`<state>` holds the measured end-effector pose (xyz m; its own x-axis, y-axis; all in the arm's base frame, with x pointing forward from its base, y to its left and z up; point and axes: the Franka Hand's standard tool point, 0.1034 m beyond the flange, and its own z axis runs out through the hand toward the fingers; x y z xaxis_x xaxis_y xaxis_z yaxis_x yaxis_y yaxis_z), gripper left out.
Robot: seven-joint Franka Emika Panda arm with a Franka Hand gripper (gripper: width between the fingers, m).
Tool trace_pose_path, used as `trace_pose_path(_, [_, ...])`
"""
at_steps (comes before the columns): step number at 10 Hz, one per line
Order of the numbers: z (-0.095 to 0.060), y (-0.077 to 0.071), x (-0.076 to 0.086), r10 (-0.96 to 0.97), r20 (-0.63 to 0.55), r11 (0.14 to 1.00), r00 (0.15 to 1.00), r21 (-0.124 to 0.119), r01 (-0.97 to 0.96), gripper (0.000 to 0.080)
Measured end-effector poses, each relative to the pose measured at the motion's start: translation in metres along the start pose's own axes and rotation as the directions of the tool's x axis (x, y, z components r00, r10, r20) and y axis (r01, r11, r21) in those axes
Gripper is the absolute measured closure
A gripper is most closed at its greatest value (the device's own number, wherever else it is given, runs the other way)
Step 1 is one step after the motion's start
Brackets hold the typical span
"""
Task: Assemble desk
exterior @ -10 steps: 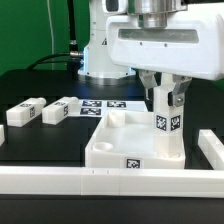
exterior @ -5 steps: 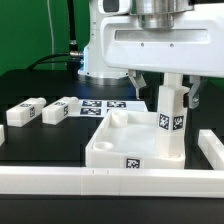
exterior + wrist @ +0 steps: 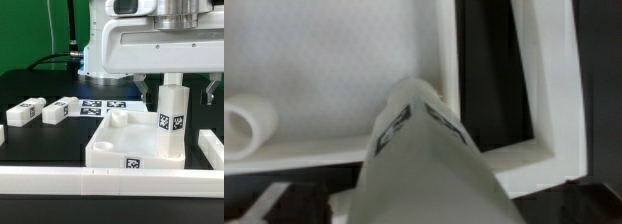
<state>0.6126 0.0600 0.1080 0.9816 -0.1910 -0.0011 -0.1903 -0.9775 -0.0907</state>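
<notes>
The white desk tabletop (image 3: pixel 112 140) lies tray-like on the black table, a round socket (image 3: pixel 114 118) showing in its far corner. One white leg (image 3: pixel 171 122) stands upright in the corner at the exterior view's right, tags facing the camera. My gripper (image 3: pixel 179 92) is open around the leg's top, its fingers (image 3: pixel 148 89) well clear on both sides. The wrist view looks straight down along this leg (image 3: pixel 430 155) into the tabletop (image 3: pixel 331 60). Two more legs (image 3: pixel 25 113) (image 3: pixel 62 111) lie flat at the exterior view's left.
The marker board (image 3: pixel 104 105) lies flat behind the tabletop. A long white border rail (image 3: pixel 90 182) runs along the front, and another piece of rail (image 3: pixel 212 150) stands at the exterior view's right. The robot's base (image 3: pixel 100 55) rises at the back.
The jaws have spread apart and let go of the upright leg, which stays standing in its corner. The hand has shifted slightly sideways.
</notes>
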Motion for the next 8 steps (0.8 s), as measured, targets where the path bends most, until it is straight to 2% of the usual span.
trace_pose_path(3, [-0.0001,0.0024,0.0003,-0.270,0.004,0.962,0.963,-0.037,0.270,0.0151])
trace_pose_path(5, [-0.0006,-0.0005,-0.0004,-0.358,0.012,0.931,0.933,-0.065,0.358,0.0151])
trace_pose_path(7, [-0.0015,0.0006,0.0003,-0.495,0.015,0.866,0.869,-0.074,0.495,0.0151])
trace_pose_path(8, [-0.0013,0.0011,0.0005,-0.531,0.018,0.844,0.847,-0.072,0.531,0.0177])
